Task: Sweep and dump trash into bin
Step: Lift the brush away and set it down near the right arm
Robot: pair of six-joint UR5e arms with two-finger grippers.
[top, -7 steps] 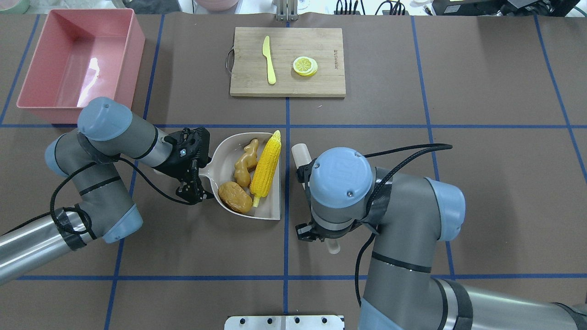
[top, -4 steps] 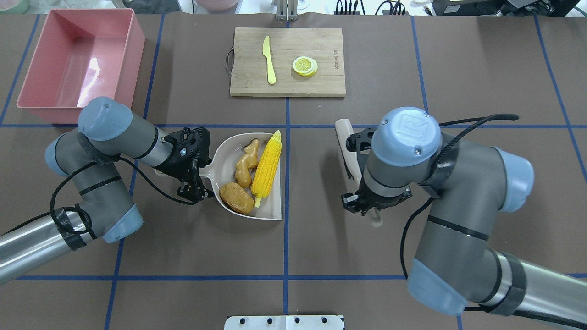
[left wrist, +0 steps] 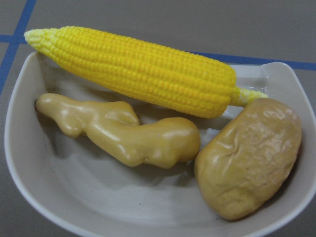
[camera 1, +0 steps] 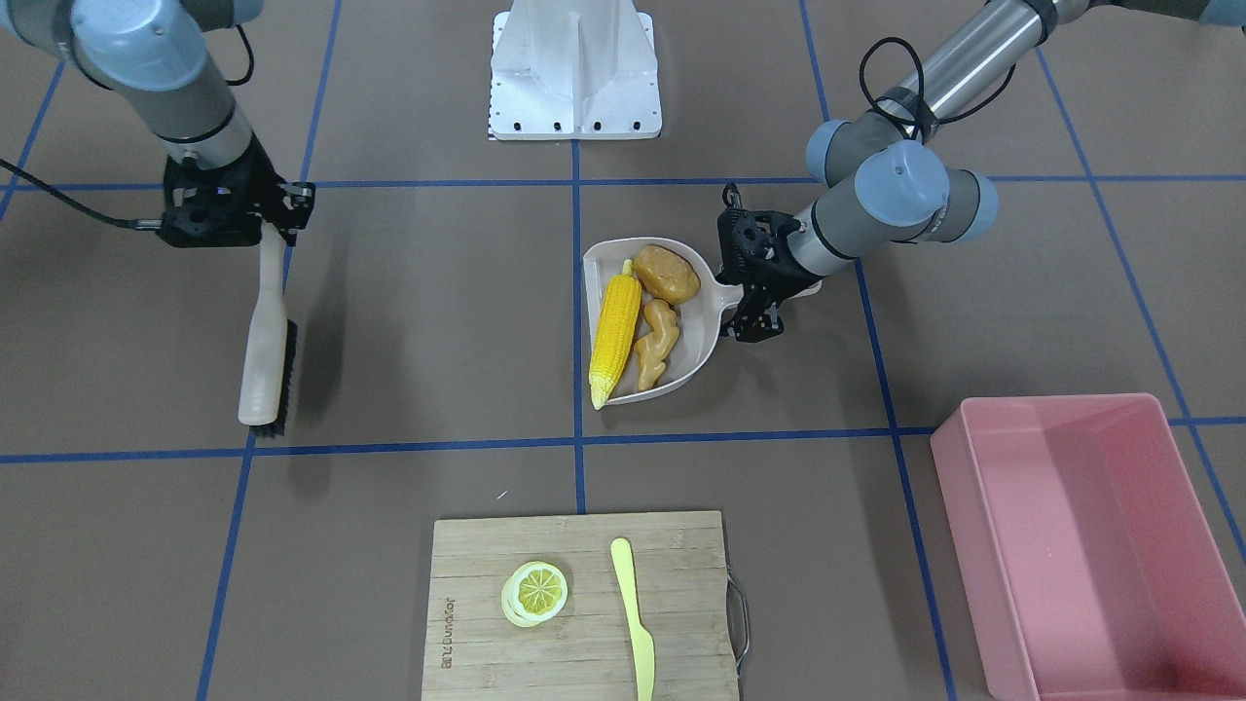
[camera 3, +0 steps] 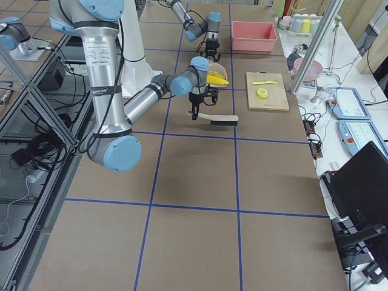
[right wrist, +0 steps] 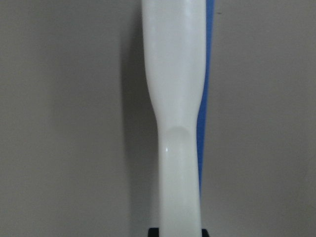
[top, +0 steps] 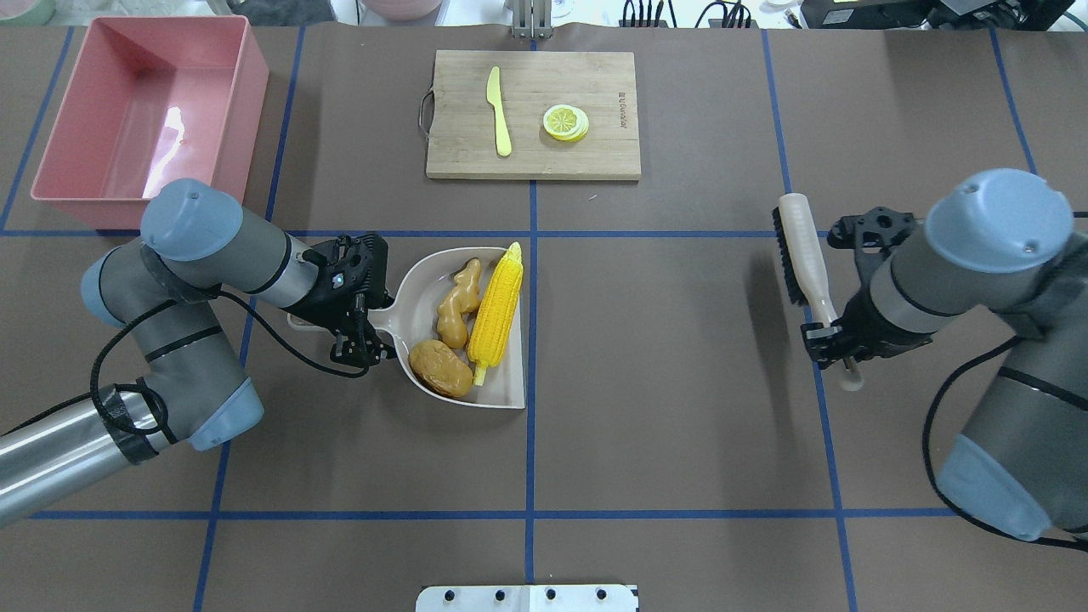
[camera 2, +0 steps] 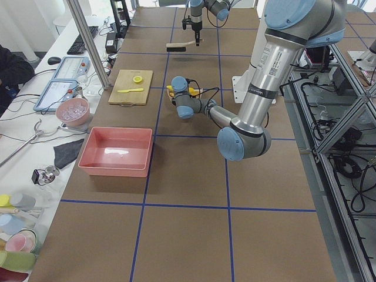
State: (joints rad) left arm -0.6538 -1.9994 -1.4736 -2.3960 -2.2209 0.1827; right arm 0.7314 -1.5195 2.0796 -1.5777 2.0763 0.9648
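From the front-facing camera, my left end effector (camera 1: 751,290) is still part open around the stub handle of the dustpan (camera 1: 706,336), just right of centre. The pan's handle points toward frame right and its open mouth toward frame left. The corn cob (camera 1: 615,326) lies right along that open lip, with its long axis nearly up-and-down in the frame and its pointed tip at the lower end. The potato (camera 1: 667,273) and ginger root (camera 1: 654,346) sit deeper in the pan. The bin (camera 1: 1081,545) waits at lower right, well apart. My right end effector (camera 1: 268,229) grips the brush (camera 1: 263,341) at far left, clear of my path.

From overhead, the pan is left of centre and the bin is at upper left, its long axis running up the frame. I judge the lift should raise the mouth first, since the corn would roll out before anything else. I should then carry the pan level and tip it only once the lip is over the bin.

In the left wrist view, the corn spans the top, tip at upper left. The ginger lies below it and the potato at lower right.

In the right wrist view, only the brush handle shows, running straight up the frame.
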